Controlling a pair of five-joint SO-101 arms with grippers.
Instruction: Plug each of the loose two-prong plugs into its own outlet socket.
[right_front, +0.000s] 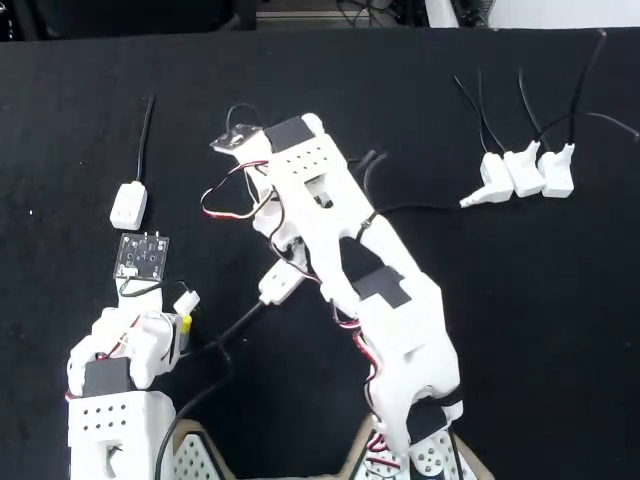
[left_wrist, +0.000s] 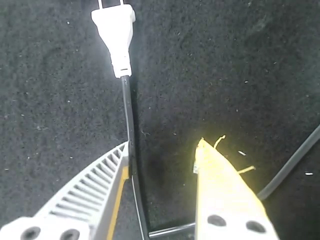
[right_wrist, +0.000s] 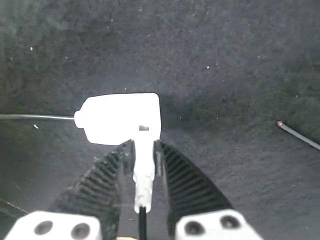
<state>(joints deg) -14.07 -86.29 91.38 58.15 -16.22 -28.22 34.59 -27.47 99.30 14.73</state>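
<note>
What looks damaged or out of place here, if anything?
The yellow finger of the left gripper looks worn: thin strands stick out near its tip, as if its covering is fraying. Nothing else stands out.

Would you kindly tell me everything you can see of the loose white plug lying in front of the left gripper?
The plug is white, smooth plastic by its look, with a broad flat body that narrows to a collar. Two thin prongs point away from the left gripper. It lies flat on the black cloth, ungripped. Its black cord runs back between the open fingers, close along the white one.
</note>
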